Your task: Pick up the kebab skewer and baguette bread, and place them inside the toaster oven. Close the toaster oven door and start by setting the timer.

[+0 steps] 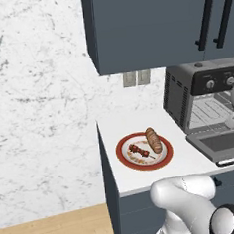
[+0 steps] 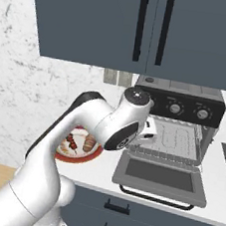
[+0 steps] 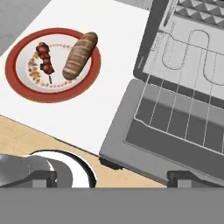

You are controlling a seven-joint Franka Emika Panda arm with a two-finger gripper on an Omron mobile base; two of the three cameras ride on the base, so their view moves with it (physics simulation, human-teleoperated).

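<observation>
Tool (image 3: 109,177) spread wide, holding nothing; its two dark fingertips (image 3: 43,178) show at the bottom of the hand view, far apart. It hangs above the front edge of the white surface (image 1: 144,179), between the plate and the dropped oven door, touching neither.

Kebab skewer (image 3: 45,62) lies on the red-rimmed plate (image 3: 22,89), left half in the hand view, dark red and brown chunks on a thin stick. Baguette bread (image 3: 79,55) lies on the same plate just beside the skewer, golden brown, one end reaching over the plate's rim. Skewer and bread lie near each other; they do not touch. In the left base view the plate sits on the surface to the left of the oven, well clear of it.

Toaster oven (image 1: 179,96) stands on the surface under the dark blue wall cabinets (image 1: 146,27), dark grey, vented side, black knob panel (image 2: 185,110) across the top with three round knobs. Toaster oven door (image 2: 160,176) is dropped fully open, lying flat toward the front, glass window facing up, handle bar at its front edge. Wire rack (image 3: 183,105) visible inside, partly out over the door.

White arm (image 2: 109,122) bends in front of the plate in the right base view, partly hiding it. Marble wall (image 1: 37,95) behind; wood floor (image 1: 53,231) below left.
</observation>
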